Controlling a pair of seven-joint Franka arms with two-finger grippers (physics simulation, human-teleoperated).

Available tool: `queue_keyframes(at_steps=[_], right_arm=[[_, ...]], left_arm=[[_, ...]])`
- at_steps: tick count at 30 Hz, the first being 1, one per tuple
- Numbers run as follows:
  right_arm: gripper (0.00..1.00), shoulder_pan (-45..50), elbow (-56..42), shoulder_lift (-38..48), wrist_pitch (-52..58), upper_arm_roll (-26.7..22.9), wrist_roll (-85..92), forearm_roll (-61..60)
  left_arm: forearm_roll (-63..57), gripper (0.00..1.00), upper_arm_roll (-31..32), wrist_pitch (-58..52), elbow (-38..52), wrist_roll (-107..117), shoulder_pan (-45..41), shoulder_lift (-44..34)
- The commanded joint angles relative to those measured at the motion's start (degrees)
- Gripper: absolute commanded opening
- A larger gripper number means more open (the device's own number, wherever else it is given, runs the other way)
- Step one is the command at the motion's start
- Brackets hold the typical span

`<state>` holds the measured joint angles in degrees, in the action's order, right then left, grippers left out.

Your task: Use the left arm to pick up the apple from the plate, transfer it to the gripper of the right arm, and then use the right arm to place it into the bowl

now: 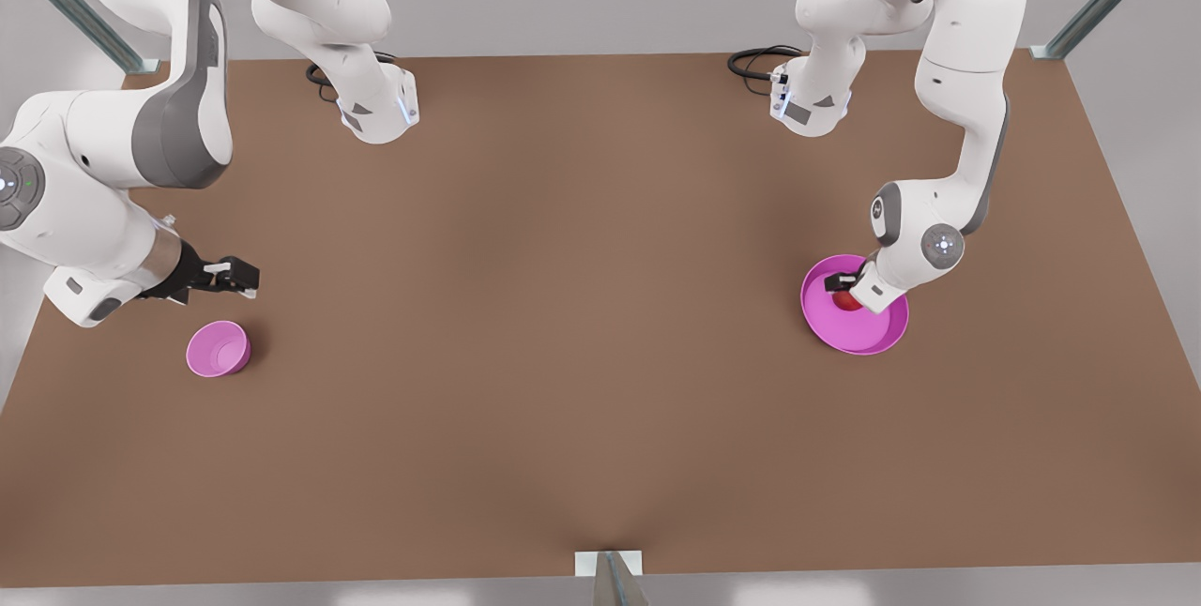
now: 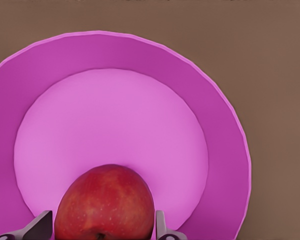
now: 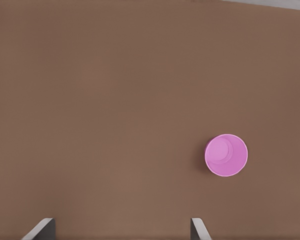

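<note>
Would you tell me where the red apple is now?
The small red apple sits on the shallow magenta plate at the front view's right, between the left tool's fingers.

We see a red apple [image 2: 105, 204] with faint yellowish speckling, lying on a magenta-pink plate [image 2: 210, 120] whose inner floor is a paler pink. The bowl [image 1: 218, 349] is pink-purple. The desk [image 1: 563, 306] is plain brown. Both arms are white with grey joints; one wrist carries a silver band, and the grippers are black.

Apple [image 1: 847, 300] mostly hidden beneath left hand [image 1: 838, 284].
</note>
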<state>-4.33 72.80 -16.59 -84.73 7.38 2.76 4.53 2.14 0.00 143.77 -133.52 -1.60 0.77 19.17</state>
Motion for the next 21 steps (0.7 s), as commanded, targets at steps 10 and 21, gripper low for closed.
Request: queue_keyframes(at_steps=[10, 21], right_arm=[[1.00, -0.1, 0.0, 0.0, -0.1, 0.0, 1.2, 0.0], [1.00, -0.1, 0.0, 0.0, -0.1, 0.0, 1.3, -0.1]], left_arm=[[-0.1, 0.92, 0.0, 0.7, -0.2, -0.5, -0.1, 0.0], [-0.1, 0.83, 0.0, 0.7, -0.2, -0.4, 0.0, 0.4]])
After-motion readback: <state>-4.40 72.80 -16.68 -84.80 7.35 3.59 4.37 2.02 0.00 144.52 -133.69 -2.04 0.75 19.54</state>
